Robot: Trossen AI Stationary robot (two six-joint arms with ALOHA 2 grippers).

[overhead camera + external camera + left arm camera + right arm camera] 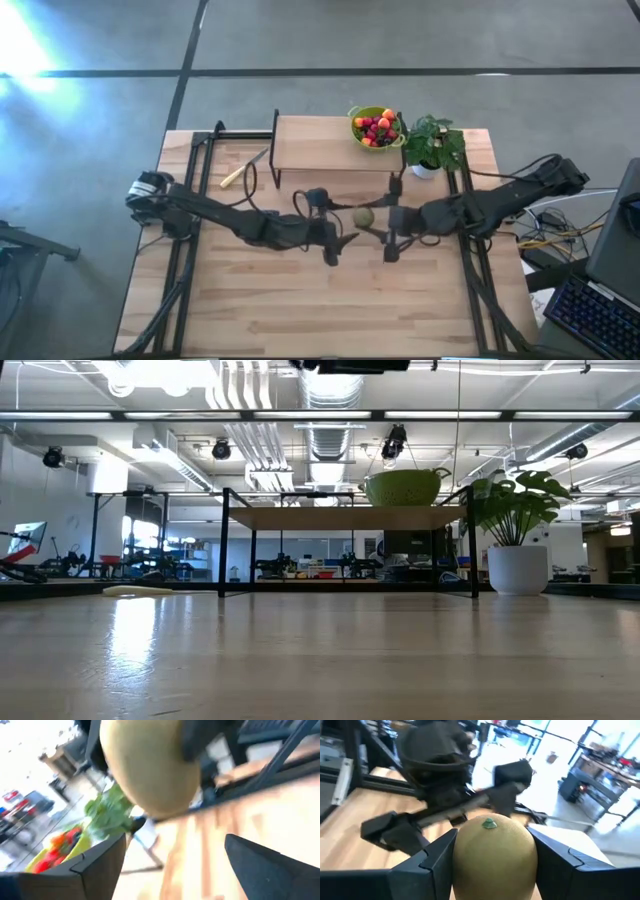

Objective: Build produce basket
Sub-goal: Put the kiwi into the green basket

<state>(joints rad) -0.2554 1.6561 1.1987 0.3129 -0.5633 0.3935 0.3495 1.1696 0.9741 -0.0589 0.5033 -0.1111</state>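
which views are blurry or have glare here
Left wrist view: motion blur smears the kiwi-like fruit and green basket. High view: bright glare on the floor at top left. Low view: ceiling lights reflect off the table.

Basket (376,127) on shelf (310,144), plant (432,145) beside.
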